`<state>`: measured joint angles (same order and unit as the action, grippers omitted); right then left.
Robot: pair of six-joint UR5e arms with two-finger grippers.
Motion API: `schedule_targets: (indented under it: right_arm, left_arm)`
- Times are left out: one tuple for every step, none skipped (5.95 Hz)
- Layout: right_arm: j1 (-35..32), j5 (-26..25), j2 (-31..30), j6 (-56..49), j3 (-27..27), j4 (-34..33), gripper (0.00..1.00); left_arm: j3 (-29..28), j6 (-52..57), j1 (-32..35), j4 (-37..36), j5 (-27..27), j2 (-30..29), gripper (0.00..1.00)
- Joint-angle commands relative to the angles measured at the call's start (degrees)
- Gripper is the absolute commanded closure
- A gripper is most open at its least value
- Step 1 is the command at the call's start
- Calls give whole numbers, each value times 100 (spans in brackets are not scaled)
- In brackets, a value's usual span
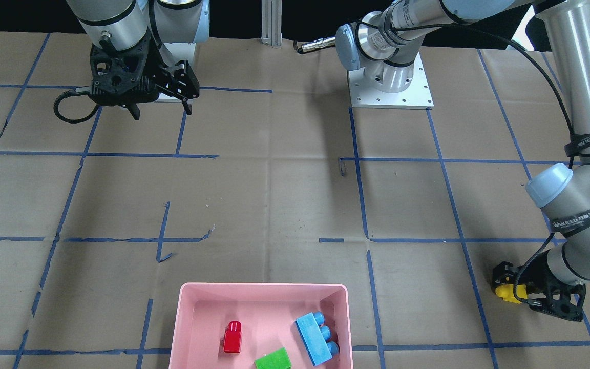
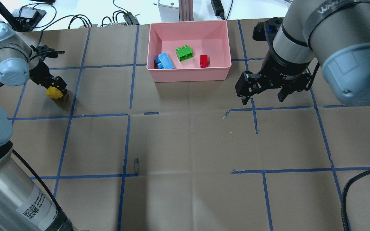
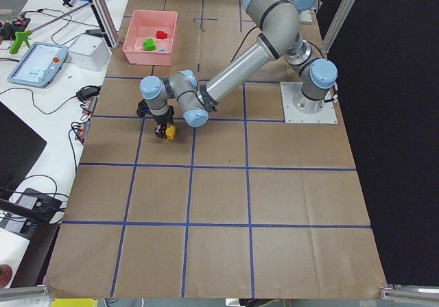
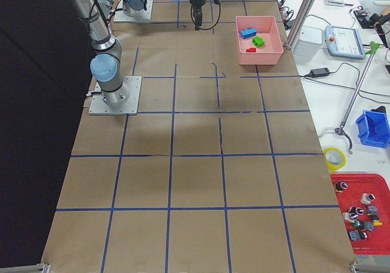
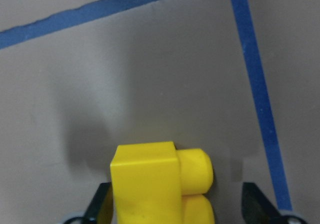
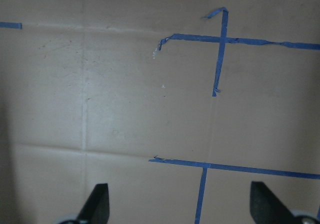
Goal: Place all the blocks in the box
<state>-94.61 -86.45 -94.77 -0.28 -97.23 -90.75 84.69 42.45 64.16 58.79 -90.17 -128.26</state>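
The yellow brick (image 5: 145, 184) lies on the table at the robot's far left, studs sideways, also in the overhead view (image 2: 54, 92) but at the right in the front view (image 1: 507, 292). My left gripper (image 5: 177, 206) is low over it, open, with a finger on each side; one finger (image 5: 255, 204) stands clear of the studs. The pink box (image 2: 188, 75) holds the green brick (image 2: 184, 53), the red brick (image 2: 204, 61) and the blue brick (image 2: 165, 61). My right gripper (image 2: 262, 100) is open and empty, right of the box, above bare table (image 6: 182, 209).
The table is brown paper with a grid of blue tape lines (image 2: 128, 141). Cables and devices lie beyond the far edge behind the box (image 2: 120, 17). The right arm's bulky elbow (image 2: 348, 51) hangs over the right half.
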Motion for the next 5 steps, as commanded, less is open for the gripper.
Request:
schedule_targets:
  right_arm:
    - [-40,-223,-24,80,291,257,0]
    - [-49,-188,-24,176,371,373,0]
    - [-49,-162,-24,177,363,357,0]
    - [-49,-170,-15,168,371,357,0]
    - [-49,-153,-15,168,363,339,0]
  left_arm:
    - [-40,27,0,1,-36,64,65]
    - [-136,10,9,10,-36,73,84]
    - [-189,1,26,71,-53,160,98]
    - [-285,9,35,132,-53,335,100]
    - [-660,9,53,638,-53,510,100]
